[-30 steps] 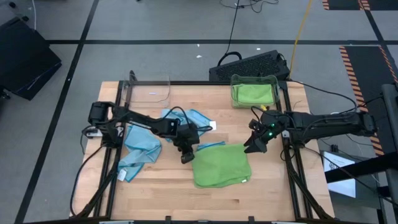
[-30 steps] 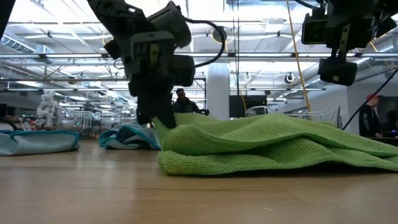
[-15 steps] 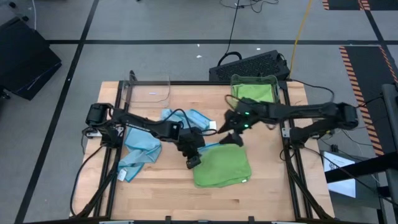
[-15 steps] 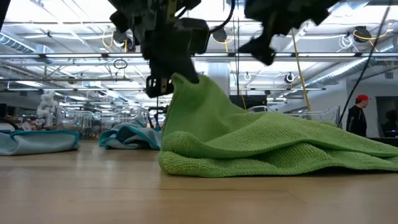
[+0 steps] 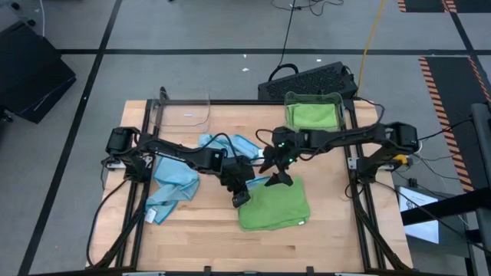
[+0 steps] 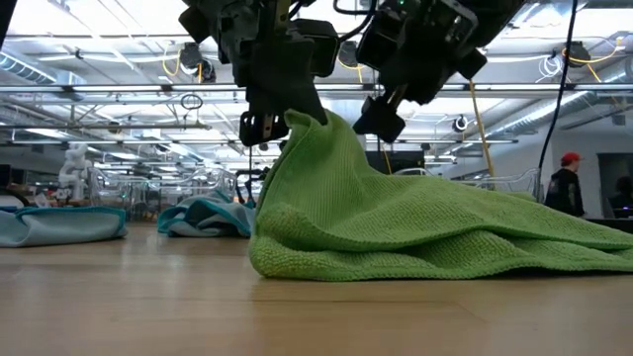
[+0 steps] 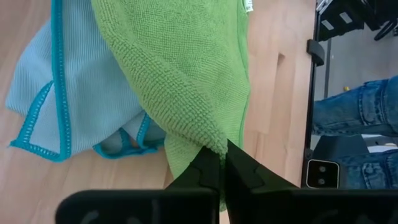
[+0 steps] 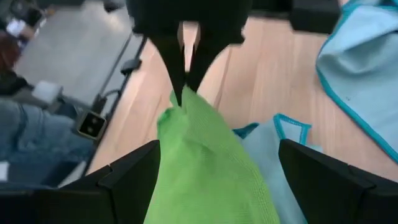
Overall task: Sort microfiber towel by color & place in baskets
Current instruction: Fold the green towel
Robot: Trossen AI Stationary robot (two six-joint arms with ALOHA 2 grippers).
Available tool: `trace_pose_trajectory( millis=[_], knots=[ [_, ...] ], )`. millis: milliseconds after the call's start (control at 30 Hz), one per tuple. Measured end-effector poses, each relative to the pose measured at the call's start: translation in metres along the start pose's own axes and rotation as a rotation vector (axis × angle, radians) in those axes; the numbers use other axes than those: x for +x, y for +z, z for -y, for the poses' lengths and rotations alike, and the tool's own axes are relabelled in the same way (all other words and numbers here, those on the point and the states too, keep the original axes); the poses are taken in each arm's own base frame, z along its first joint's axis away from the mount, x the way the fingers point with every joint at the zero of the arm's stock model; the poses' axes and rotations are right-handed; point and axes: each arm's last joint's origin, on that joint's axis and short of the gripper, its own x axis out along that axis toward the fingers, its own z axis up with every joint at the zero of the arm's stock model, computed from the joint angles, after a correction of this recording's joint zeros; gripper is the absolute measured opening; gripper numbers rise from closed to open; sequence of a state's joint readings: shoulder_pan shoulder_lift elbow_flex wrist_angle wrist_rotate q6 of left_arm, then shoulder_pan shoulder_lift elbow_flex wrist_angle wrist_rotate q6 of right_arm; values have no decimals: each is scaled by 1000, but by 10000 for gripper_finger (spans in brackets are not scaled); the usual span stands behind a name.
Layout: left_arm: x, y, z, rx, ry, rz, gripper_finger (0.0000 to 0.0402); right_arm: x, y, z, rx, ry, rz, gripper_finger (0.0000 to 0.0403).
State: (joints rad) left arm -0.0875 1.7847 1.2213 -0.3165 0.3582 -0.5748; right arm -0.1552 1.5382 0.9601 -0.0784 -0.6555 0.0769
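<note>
The left gripper (image 7: pixel 219 163) has its fingers pinched tight on a corner of the green microfiber towel (image 5: pixel 274 204), lifting that corner into a peak above the wooden table (image 5: pixel 330 234) while the remainder of the cloth lies in folds on the boards. In the low view the peak of the towel (image 6: pixel 326 158) hangs from the left gripper (image 6: pixel 265 127). The right gripper (image 5: pixel 275 170) hovers just beside that raised corner with its fingers spread wide, holding nothing; its wrist view looks between them at the pinched tip. Two light blue towels with teal edging lie near the left arm, one (image 5: pixel 230 146) just behind the grippers, the other (image 5: pixel 173 184) further toward the left edge. At the far side stand the baskets: the right one (image 5: pixel 313 113) already holds a green towel, the left one (image 5: pixel 184 110) is well apart from it.
</note>
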Motion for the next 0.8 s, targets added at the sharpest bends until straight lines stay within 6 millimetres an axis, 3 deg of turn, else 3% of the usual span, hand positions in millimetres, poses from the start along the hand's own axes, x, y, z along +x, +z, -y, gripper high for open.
trace_pose_trajectory(
  millis=[267,600,800],
  knots=[
    [1,0,2,12,-5,3,5,3,-1,1,-101,-18,75,317],
    [2,-4,6,28,-10,-7,3,37,-8,6,-89,28,88,317],
    [4,-6,9,45,1,-3,3,43,-6,1,-80,45,109,317]
  ],
)
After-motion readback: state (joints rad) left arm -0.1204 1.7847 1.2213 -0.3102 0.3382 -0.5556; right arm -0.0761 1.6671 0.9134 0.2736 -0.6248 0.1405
